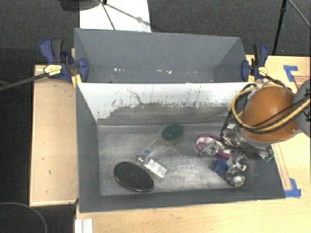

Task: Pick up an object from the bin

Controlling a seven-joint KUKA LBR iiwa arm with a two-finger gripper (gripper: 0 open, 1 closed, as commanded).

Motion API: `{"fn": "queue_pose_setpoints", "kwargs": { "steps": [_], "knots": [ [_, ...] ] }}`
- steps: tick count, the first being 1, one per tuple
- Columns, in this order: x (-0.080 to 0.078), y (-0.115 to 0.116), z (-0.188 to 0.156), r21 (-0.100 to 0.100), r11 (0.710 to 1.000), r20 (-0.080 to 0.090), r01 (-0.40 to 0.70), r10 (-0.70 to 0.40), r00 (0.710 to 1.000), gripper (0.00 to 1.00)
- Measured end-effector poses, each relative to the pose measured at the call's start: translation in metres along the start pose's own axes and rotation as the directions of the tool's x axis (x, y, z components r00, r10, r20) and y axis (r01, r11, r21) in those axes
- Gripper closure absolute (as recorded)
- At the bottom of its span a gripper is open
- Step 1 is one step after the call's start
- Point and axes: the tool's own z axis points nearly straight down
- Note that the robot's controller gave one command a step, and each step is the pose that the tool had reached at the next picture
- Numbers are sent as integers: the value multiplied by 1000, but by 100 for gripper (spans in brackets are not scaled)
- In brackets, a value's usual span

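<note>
The jaws are down at the floor of the bin [194, 176], in its near right corner, under the arm's orange cover [267, 111]. How far open they stand I cannot tell, nor whether anything is between them. A small blue thing [219, 166] lies just beside them on their left, possibly touching. A rounded silvery bit [237, 180] at their lower end may be part of the robot or a loose thing. Just up and left of the blue thing lies a crumpled pink and white thing [209, 146]. Well apart, toward the middle and left, lie a green round-headed brush [170, 133], a shiny foil packet [156, 168] and a flat black oval [132, 176].
</note>
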Motion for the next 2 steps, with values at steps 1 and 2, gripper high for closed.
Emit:
{"fn": "queue_pose_setpoints", "kwargs": {
  "steps": [1,2],
  "knots": [
    [1,-3,-1,6,1000,-3,-3,3,1000,100],
    [-1,14,-164,5,965,-10,263,-263,965,100]
  ]
}}
